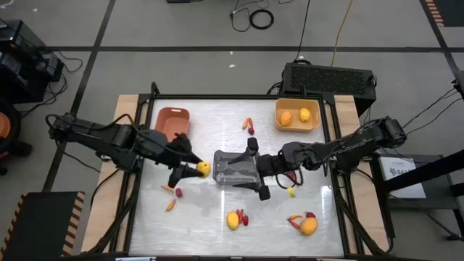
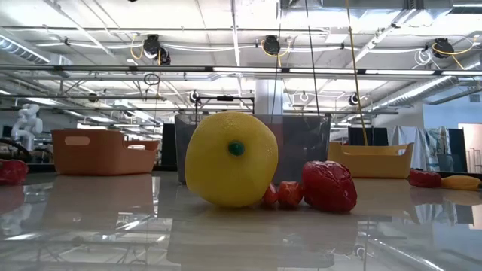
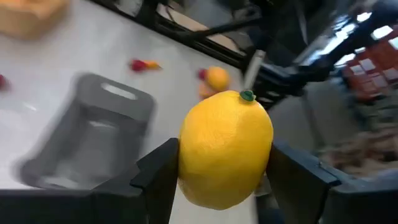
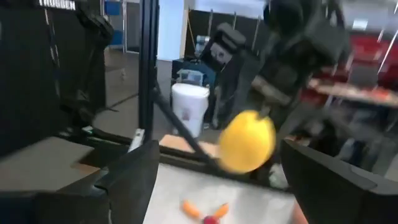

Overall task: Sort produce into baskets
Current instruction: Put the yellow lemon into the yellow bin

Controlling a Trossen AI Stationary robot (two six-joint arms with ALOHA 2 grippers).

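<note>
Left claw (image 3: 217, 180) closed on a yellow lemon (image 3: 225, 149), fingers pressing both sides, fruit clear of the tabletop (image 1: 217, 116). Just beyond the lemon, toward table centre, sits the grey translucent basket (image 1: 235, 168), which looks empty from the left wrist view.

Right claw (image 1: 255, 168) is at the far side of that grey basket, jaws spread wide, nothing between them. It faces the left claw across the basket; its own wrist view shows the lemon hanging ahead.

Loose produce around the claws: a small yellow piece (image 1: 291, 191) just beside the right claw; red berry (image 1: 178, 193) and carrot stick (image 1: 170, 205) near the left claw. Further off on the near edge, a yellow fruit with berries (image 1: 233, 219) and an orange fruit with red bits (image 1: 308, 225). Beyond the grey basket, a carrot and berry (image 1: 249, 125).

Farthest: the yellow basket (image 1: 316, 125) behind the right claw holds two yellow-orange fruits (image 1: 287, 117); the terracotta basket (image 1: 171, 121) behind the left claw appears empty.

Judgement: early stage. Two fruits sorted, one in hand, most pieces remaining.
</note>
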